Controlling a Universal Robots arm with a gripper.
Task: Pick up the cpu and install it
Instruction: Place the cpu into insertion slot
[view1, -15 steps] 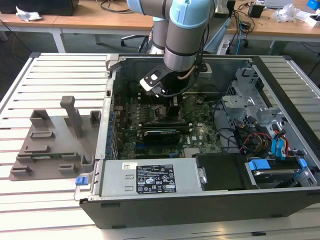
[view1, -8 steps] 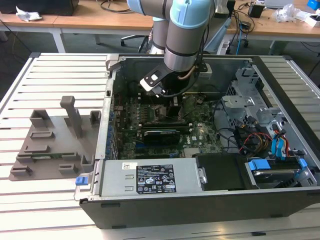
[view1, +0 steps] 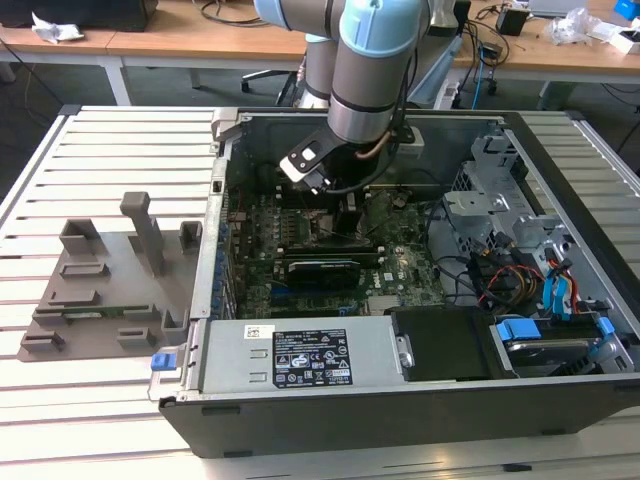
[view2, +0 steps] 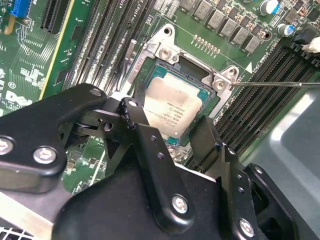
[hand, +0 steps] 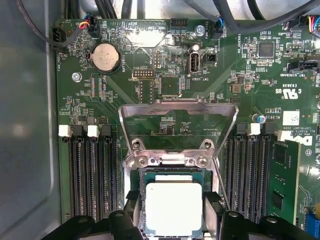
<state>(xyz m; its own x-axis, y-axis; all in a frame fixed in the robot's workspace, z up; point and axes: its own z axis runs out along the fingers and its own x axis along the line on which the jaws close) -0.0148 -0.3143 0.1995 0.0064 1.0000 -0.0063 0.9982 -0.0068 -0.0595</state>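
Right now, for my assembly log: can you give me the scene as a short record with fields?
arm: reaching down into the open computer case, seen in the exterior view
gripper: directly over the cpu in both wrist views
cpu: lying flat inside the socket, silvery top up
socket frame: hinged open, tilted up off the socket
lever: thin metal rod, standing free beside the socket
power supply: grey box with white label, at the case's near edge
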